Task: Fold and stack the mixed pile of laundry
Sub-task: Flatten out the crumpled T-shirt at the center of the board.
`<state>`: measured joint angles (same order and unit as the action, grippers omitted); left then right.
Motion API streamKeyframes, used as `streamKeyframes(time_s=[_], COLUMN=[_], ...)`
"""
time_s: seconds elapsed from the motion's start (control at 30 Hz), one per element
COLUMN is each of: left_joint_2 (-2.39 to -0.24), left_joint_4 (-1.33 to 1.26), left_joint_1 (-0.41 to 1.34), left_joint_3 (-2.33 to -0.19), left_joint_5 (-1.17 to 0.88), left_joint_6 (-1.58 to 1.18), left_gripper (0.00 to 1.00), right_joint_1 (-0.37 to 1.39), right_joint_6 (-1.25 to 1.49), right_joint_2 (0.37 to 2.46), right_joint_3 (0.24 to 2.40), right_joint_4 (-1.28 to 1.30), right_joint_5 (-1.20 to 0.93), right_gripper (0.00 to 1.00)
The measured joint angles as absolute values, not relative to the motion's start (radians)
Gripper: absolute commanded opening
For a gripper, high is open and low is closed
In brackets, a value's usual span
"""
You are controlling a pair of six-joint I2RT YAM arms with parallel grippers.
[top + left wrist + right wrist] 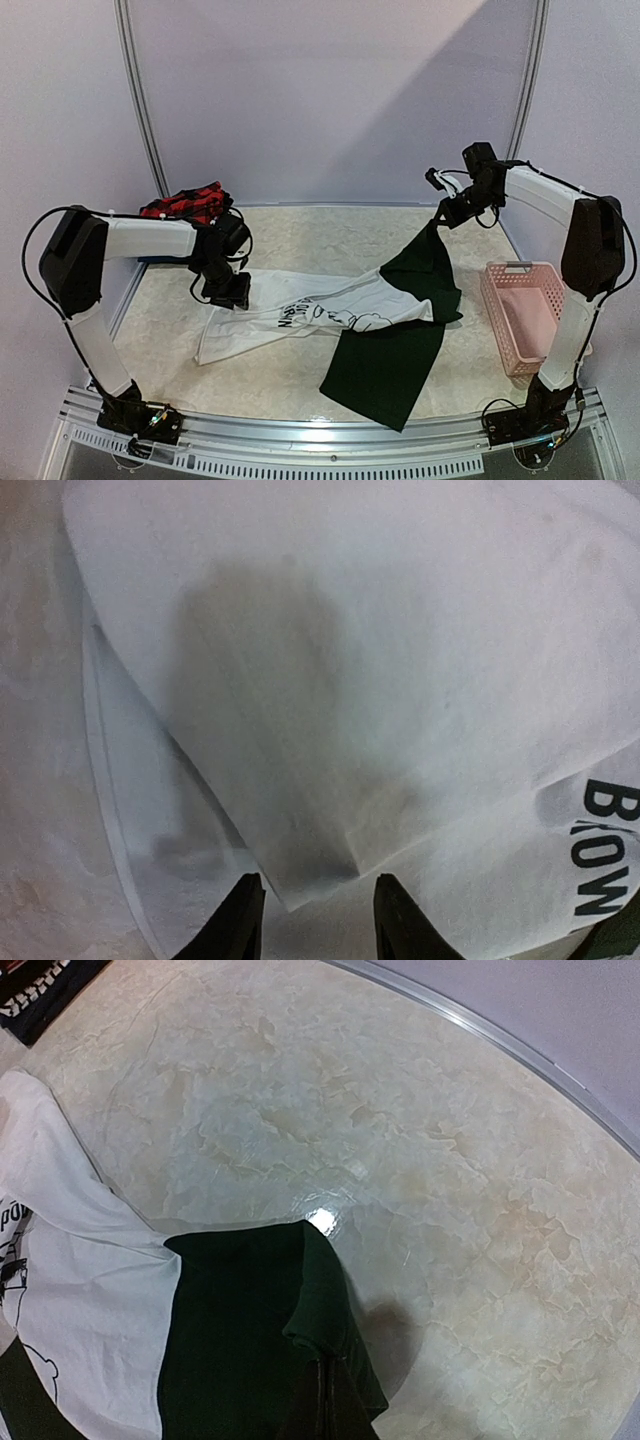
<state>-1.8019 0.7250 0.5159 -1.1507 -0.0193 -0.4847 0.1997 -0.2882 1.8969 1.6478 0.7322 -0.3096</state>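
Our right gripper (447, 210) hangs high over the far right of the pale marbled table (320, 235), clamped on the dark sleeve (425, 265) of the white printed cotton tee with dark sleeves (300, 312). We judge this from the sleeve running taut up to it, since the wrist view hides the fingers behind dark cloth. Our left gripper (230, 290) sits low over the tee's left end with its jaws moderately apart and holding nothing, and a folded white corner lies just between the fingertips (243, 920). The tee sprawls across the middle of the table, twisted, with its print partly bunched. A large dark panel (385, 365) trails toward the near edge, and we cannot tell whether it is the other sleeve or a separate garment. The red-and-black plaid flannel shirt (185, 204) waits at the far left and the pink slatted plastic basket (497, 300) stands at the right, both apart from the tee. We take the step in hand to be spreading the tee flat before folding. To do it well, we should close the left jaws on that corner through both layers. Then we should draw the two ends apart gently until the twist leaves, and lower the sleeve without dragging it over the dark panel.
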Motion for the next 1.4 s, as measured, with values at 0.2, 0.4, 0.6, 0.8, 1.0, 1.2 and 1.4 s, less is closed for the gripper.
streamKeyframes(time_s=[0.2, 0.4, 0.6, 0.8, 1.0, 1.2, 1.4], left_joint_2=[-1.823, -1.845, -1.849, -1.835, -1.703, -1.586, -1.544], left_joint_4=[0.726, 0.722, 0.724, 0.792, 0.859, 0.902, 0.9], left_joint_1=[0.515, 0.513, 0.51, 0.51, 0.506, 0.505, 0.505], left_joint_3=[-1.15, -1.15, -1.155, -1.219, -1.301, -1.352, -1.355], left_joint_5=[-0.014, -0.02, -0.027, 0.008, 0.091, 0.154, 0.2], left_joint_6=[-0.484, -0.484, -0.479, -0.458, -0.429, -0.402, -0.389], left_gripper=[0.33, 0.12, 0.0, 0.0, 0.0, 0.0, 0.0], right_joint_1=[0.2, 0.2, 0.2, 0.2, 0.196, 0.194, 0.193], right_joint_6=[-0.288, -0.288, -0.288, -0.288, -0.288, -0.288, -0.28], right_joint_2=[1.897, 1.897, 1.897, 1.895, 1.877, 1.853, 1.825], right_joint_3=[1.648, 1.648, 1.648, 1.648, 1.657, 1.697, 1.737], right_joint_4=[0.732, 0.732, 0.732, 0.732, 0.738, 0.746, 0.748], right_joint_5=[-0.313, -0.317, -0.317, -0.312, -0.304, -0.296, -0.297], right_gripper=[0.0, 0.0, 0.0, 0.0, 0.0, 0.0, 0.0])
